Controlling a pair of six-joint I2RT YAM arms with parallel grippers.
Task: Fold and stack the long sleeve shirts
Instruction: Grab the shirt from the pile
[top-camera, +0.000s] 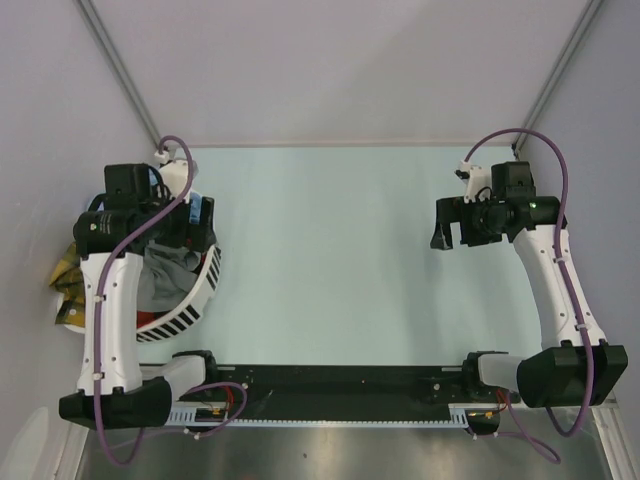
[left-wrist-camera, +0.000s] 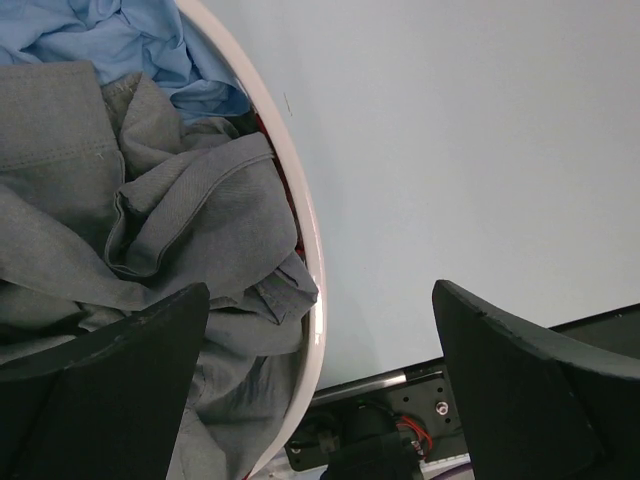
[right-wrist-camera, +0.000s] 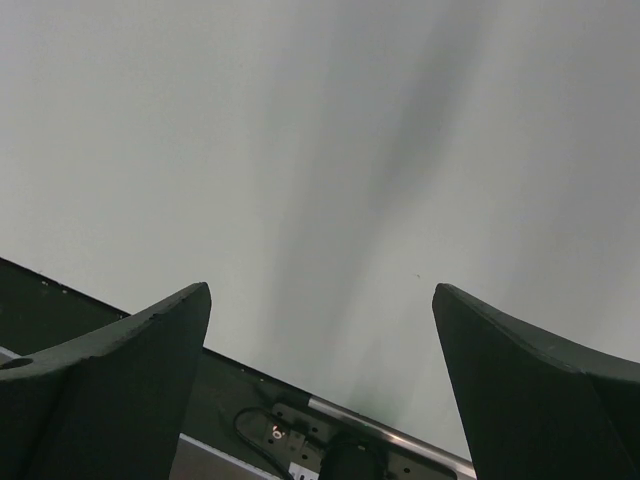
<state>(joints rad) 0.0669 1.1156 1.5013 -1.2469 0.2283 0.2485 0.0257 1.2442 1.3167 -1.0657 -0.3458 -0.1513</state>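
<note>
Top view: white slotted plastic basket (top-camera: 195, 300) at left-middle of frame on the pale green worktop (top-camera: 330, 250), crumpled mid-grey cloth shirt (top-camera: 165, 270) inside it. Left tool (top-camera: 188, 225) hangs over the basket's upper part. Right tool (top-camera: 447, 225) at right-middle over bare worktop, well apart from the basket.

Left wrist: left tool (left-wrist-camera: 320, 288) spread wide, pinching nothing. Mid-grey cloth shirt (left-wrist-camera: 100, 200) fills the left half, bunched against the basket rim (left-wrist-camera: 310, 250). Light blue cloth shirt (left-wrist-camera: 120, 40) at upper left, also in the basket.

Right wrist: right tool (right-wrist-camera: 320, 288) spread, empty, worktop (right-wrist-camera: 300, 150) below.
</note>
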